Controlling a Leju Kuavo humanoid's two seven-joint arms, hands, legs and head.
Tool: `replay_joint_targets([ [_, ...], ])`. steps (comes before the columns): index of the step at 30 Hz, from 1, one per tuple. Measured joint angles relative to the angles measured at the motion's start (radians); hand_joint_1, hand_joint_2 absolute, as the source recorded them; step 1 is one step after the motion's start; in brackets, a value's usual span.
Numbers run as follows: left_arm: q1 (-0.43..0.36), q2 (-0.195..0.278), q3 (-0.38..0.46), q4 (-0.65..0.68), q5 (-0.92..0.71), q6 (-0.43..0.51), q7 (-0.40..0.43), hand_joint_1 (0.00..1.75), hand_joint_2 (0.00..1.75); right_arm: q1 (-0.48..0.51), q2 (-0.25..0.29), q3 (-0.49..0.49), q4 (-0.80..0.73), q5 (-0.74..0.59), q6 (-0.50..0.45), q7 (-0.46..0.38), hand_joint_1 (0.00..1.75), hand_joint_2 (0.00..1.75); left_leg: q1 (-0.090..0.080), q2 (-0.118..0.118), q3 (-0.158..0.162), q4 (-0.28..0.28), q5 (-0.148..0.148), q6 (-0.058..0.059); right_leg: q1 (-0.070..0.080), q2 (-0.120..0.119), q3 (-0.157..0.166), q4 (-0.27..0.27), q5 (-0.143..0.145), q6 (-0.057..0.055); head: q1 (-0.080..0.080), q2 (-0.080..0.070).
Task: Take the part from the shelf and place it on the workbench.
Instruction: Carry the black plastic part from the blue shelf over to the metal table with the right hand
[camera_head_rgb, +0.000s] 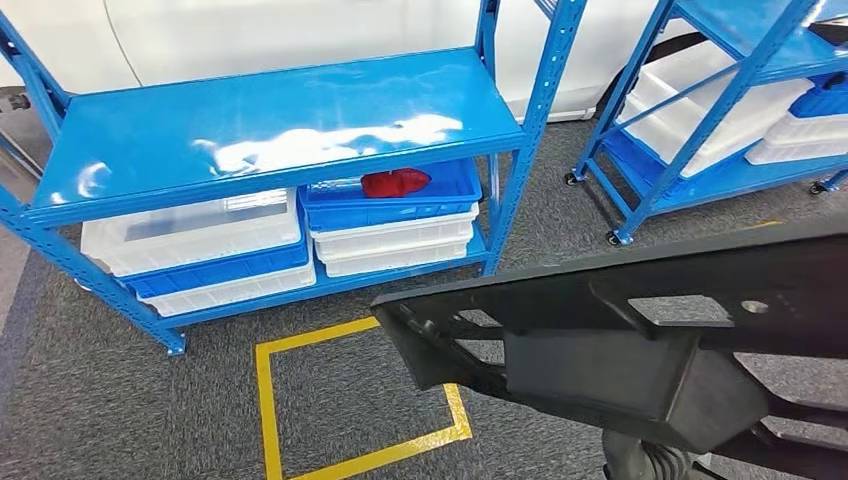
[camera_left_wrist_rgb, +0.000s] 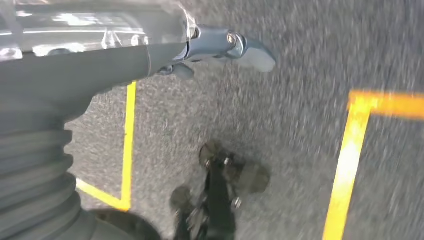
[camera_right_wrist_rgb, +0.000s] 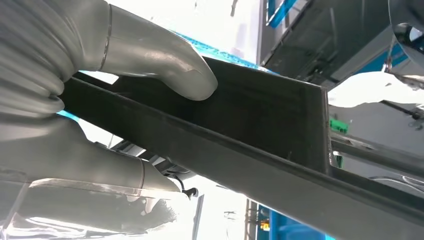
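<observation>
Black plastic makes up the part (camera_head_rgb: 640, 340), a long ribbed bracket with cut-out openings, raised in the lower right of the head view above the grey carpet (camera_head_rgb: 120, 400). It is off the shelf and in the air, close to the camera. In the right wrist view the right hand (camera_right_wrist_rgb: 100, 100) grips the part: the thick grey thumb (camera_right_wrist_rgb: 165, 60) presses flat on one face while a finger (camera_right_wrist_rgb: 100, 165) lies against the opposite side, so the bar is clamped between them.

Below the part, a square of yellow tape (camera_head_rgb: 265, 400) is marked on the carpet. Beyond it stands a blue metal shelf (camera_head_rgb: 270, 125) with a bare, shiny top level. On its lower level sit stacked white and blue bins (camera_head_rgb: 390, 225), and a red object (camera_head_rgb: 395, 182) lies in the uppermost blue bin. A second blue shelf (camera_head_rgb: 720, 110) with white trays stands to the right.

In the left wrist view the left hand (camera_left_wrist_rgb: 220, 47) hangs over the carpet with nothing in it; one grey fingertip (camera_left_wrist_rgb: 257, 56) juts out, and I cannot tell how the other fingers lie.
</observation>
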Motion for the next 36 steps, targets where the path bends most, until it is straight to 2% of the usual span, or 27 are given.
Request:
replay_joint_targets([
  [2, -0.006, 0.002, -0.001, 0.000, -0.011, -0.006, 0.010, 0.00, 1.75, -0.013, -0.032, 0.008, 0.000, -0.019, -0.014, 0.000, 1.75, 1.75, -0.003, 0.018, 0.003, 0.001, 0.000, -0.003, 0.005, -0.038, 0.081, -0.151, 0.061, -0.009, 0.000, 0.000],
  [3, -0.008, 0.002, -0.001, 0.000, -0.015, -0.007, 0.012, 0.00, 1.75, -0.019, -0.043, 0.011, 0.000, -0.024, -0.017, 0.000, 1.75, 1.75, -0.005, 0.025, 0.004, 0.001, 0.001, -0.007, 0.010, -0.053, 0.108, -0.204, 0.078, -0.016, 0.000, 0.000],
  [4, -0.009, 0.004, -0.002, 0.000, -0.017, -0.007, 0.014, 0.00, 1.75, -0.023, -0.053, 0.012, 0.000, -0.026, -0.020, 0.000, 1.75, 1.75, -0.007, 0.033, 0.004, 0.002, 0.001, -0.012, 0.014, -0.063, 0.118, -0.231, 0.083, -0.022, -0.001, 0.000],
  [6, -0.011, 0.007, -0.002, 0.000, -0.021, -0.008, 0.016, 0.00, 1.75, -0.026, -0.068, 0.015, 0.000, -0.029, -0.025, 0.000, 1.75, 1.75, -0.009, 0.050, 0.005, 0.000, 0.003, -0.023, 0.016, -0.048, 0.112, -0.238, 0.086, -0.033, -0.001, 0.000],
  [7, -0.012, 0.009, -0.003, 0.000, -0.024, -0.007, 0.017, 0.00, 1.75, -0.026, -0.073, 0.015, -0.001, -0.030, -0.030, 0.000, 1.75, 1.75, -0.008, 0.047, 0.005, 0.002, 0.000, -0.029, 0.014, -0.039, 0.110, -0.241, 0.091, -0.038, -0.001, 0.000],
  [8, -0.012, 0.011, -0.004, 0.000, -0.027, -0.005, 0.019, 0.00, 1.75, -0.025, -0.077, 0.016, -0.002, -0.031, -0.034, 0.000, 1.75, 1.75, -0.007, 0.031, 0.000, 0.015, -0.012, -0.034, 0.011, -0.030, 0.109, -0.244, 0.096, -0.045, -0.002, 0.000],
  [10, -0.011, 0.014, -0.005, 0.000, -0.032, 0.001, 0.023, 0.00, 1.75, -0.019, -0.081, 0.021, -0.003, -0.026, -0.039, 0.000, 1.75, 1.75, -0.004, -0.019, -0.037, 0.103, -0.071, -0.041, 0.007, -0.013, 0.106, -0.249, 0.105, -0.055, -0.002, 0.000],
  [12, -0.005, 0.015, -0.005, 0.000, -0.029, 0.005, 0.025, 0.00, 1.75, -0.005, -0.081, 0.031, -0.003, -0.010, -0.033, 0.000, 1.75, 1.75, -0.004, -0.043, -0.095, 0.241, -0.137, -0.043, 0.009, 0.009, 0.100, -0.248, 0.109, -0.061, -0.002, 0.000],
  [13, -0.003, 0.015, -0.004, 0.000, -0.027, 0.007, 0.023, 0.00, 1.75, 0.004, -0.078, 0.039, -0.003, 0.003, -0.029, 0.000, 1.75, 1.75, -0.004, -0.046, -0.112, 0.285, -0.149, -0.043, 0.010, 0.021, 0.097, -0.246, 0.110, -0.062, -0.002, 0.000],
  [14, 0.000, 0.014, -0.003, 0.000, -0.024, 0.008, 0.021, 0.00, 1.75, 0.013, -0.073, 0.048, -0.005, 0.018, -0.025, 0.000, 1.75, 1.75, -0.005, -0.047, -0.113, 0.290, -0.140, -0.042, 0.010, 0.034, 0.096, -0.243, 0.110, -0.062, -0.002, 0.000],
  [15, 0.001, 0.012, -0.002, 0.000, -0.022, 0.010, 0.019, 0.00, 1.75, 0.020, -0.066, 0.060, -0.008, 0.034, -0.022, 0.000, 1.75, 1.75, -0.005, -0.050, -0.093, 0.254, -0.112, -0.040, 0.010, 0.047, 0.095, -0.240, 0.110, -0.061, -0.002, 0.000],
  [16, 0.002, 0.010, -0.002, 0.000, -0.021, 0.014, 0.017, 0.00, 1.75, 0.024, -0.059, 0.071, -0.012, 0.046, -0.021, 0.000, 1.75, 1.75, -0.004, -0.062, -0.060, 0.187, -0.074, -0.036, 0.010, 0.060, 0.095, -0.237, 0.109, -0.060, -0.002, 0.000],
  [17, 0.003, 0.009, -0.001, 0.000, -0.019, 0.018, 0.017, 0.00, 1.75, 0.027, -0.053, 0.083, -0.016, 0.054, -0.022, 0.000, 1.75, 1.75, -0.003, -0.085, -0.026, 0.117, -0.045, -0.032, 0.011, 0.073, 0.093, -0.233, 0.108, -0.057, -0.002, 0.000],
  [18, 0.003, 0.006, 0.000, 0.000, -0.019, 0.021, 0.016, 0.00, 1.75, 0.029, -0.048, 0.092, -0.018, 0.060, -0.024, 0.000, 1.75, 1.75, -0.002, -0.106, 0.001, 0.058, -0.027, -0.029, 0.011, 0.086, 0.090, -0.228, 0.108, -0.053, -0.002, 0.000],
  [19, 0.004, 0.004, 0.001, 0.000, -0.018, 0.023, 0.016, 0.00, 1.75, 0.033, -0.044, 0.100, -0.021, 0.064, -0.026, 0.000, 1.75, 1.75, -0.001, -0.122, 0.017, 0.023, -0.021, -0.026, 0.011, 0.096, 0.085, -0.225, 0.109, -0.047, -0.001, 0.000],
  [20, 0.005, 0.001, 0.003, 0.000, -0.017, 0.023, 0.017, 0.00, 1.75, 0.039, -0.040, 0.106, -0.023, 0.068, -0.029, 0.000, 1.75, 1.75, -0.002, -0.126, 0.022, 0.011, -0.025, -0.024, 0.010, 0.107, 0.079, -0.223, 0.111, -0.041, -0.001, 0.000],
  [22, 0.006, -0.006, 0.006, 0.000, -0.016, 0.020, 0.020, 0.00, 1.75, 0.062, -0.029, 0.116, -0.032, 0.078, -0.036, 0.000, 1.75, 1.75, -0.002, -0.107, 0.023, 0.004, -0.020, -0.017, 0.006, 0.118, 0.071, -0.221, 0.114, -0.028, -0.001, 0.000],
  [24, 0.007, -0.012, 0.012, 0.000, -0.014, 0.019, 0.024, 0.00, 1.75, 0.081, -0.016, 0.127, -0.041, 0.084, -0.045, 0.000, 1.75, 1.75, 0.001, -0.082, 0.025, -0.003, -0.015, -0.005, 0.007, 0.076, 0.052, -0.185, 0.089, -0.017, 0.005, 0.000],
  [26, 0.012, -0.014, 0.017, 0.000, -0.014, 0.021, 0.028, 0.00, 1.75, 0.087, -0.001, 0.137, -0.044, 0.085, -0.055, 0.000, 1.75, 1.75, 0.000, -0.054, 0.024, -0.006, -0.013, 0.000, 0.006, 0.022, -0.001, -0.072, 0.026, -0.008, 0.011, 0.000],
  [27, 0.016, -0.013, 0.019, 0.000, -0.016, 0.021, 0.030, 0.00, 1.75, 0.087, 0.006, 0.140, -0.044, 0.085, -0.061, 0.000, 1.75, 1.75, -0.001, -0.038, 0.022, -0.006, -0.013, 0.001, 0.003, 0.013, -0.035, -0.003, -0.004, -0.003, 0.012, 0.000],
  [28, 0.019, -0.012, 0.020, 0.000, -0.018, 0.018, 0.030, 0.00, 1.75, 0.087, 0.012, 0.142, -0.044, 0.084, -0.068, 0.000, 1.75, 1.75, -0.002, -0.023, 0.021, -0.005, -0.013, 0.001, 0.001, 0.009, -0.059, 0.048, -0.020, 0.000, 0.012, 0.000],
  [29, 0.022, -0.010, 0.021, 0.000, -0.021, 0.013, 0.029, 0.00, 1.75, 0.087, 0.016, 0.144, -0.044, 0.084, -0.074, 0.000, 1.75, 1.75, -0.002, -0.008, 0.020, -0.005, -0.014, 0.001, -0.002, 0.007, -0.065, 0.064, -0.016, 0.002, 0.012, 0.000],
  [30, 0.023, -0.007, 0.022, 0.000, -0.024, 0.006, 0.028, 0.00, 1.75, 0.086, 0.020, 0.145, -0.044, 0.086, -0.079, 0.000, 1.75, 1.75, -0.002, 0.004, 0.020, -0.004, -0.014, 0.000, -0.004, 0.003, -0.050, 0.039, 0.005, 0.003, 0.012, 0.000],
  [31, 0.024, -0.003, 0.022, 0.000, -0.026, -0.003, 0.025, 0.00, 1.75, 0.084, 0.022, 0.147, -0.044, 0.088, -0.086, 0.000, 1.75, 1.75, -0.002, 0.015, 0.021, -0.004, -0.015, -0.002, -0.005, -0.008, -0.014, -0.025, 0.038, 0.002, 0.012, 0.000],
  [33, 0.024, 0.005, 0.022, 0.000, -0.030, -0.027, 0.012, 0.00, 1.75, 0.073, 0.025, 0.149, -0.044, 0.092, -0.096, 0.000, 1.75, 1.75, -0.004, 0.033, 0.024, -0.002, -0.018, -0.011, -0.001, -0.047, 0.062, -0.166, 0.083, -0.009, 0.011, 0.000],
  [35, 0.022, 0.015, 0.022, 0.000, -0.034, -0.053, -0.004, 0.00, 1.75, 0.058, 0.025, 0.150, -0.045, 0.095, -0.106, 0.000, 1.75, 1.75, -0.007, 0.049, 0.028, -0.002, -0.019, -0.024, 0.007, -0.064, 0.088, -0.222, 0.091, -0.023, 0.009, 0.000],
  [36, 0.020, 0.019, 0.022, 0.000, -0.037, -0.061, -0.010, 0.00, 1.75, 0.054, 0.025, 0.151, -0.045, 0.094, -0.109, 0.000, 1.75, 1.75, -0.008, 0.056, 0.029, -0.004, -0.019, -0.031, 0.010, -0.055, 0.085, -0.222, 0.094, -0.029, 0.008, 0.000],
])
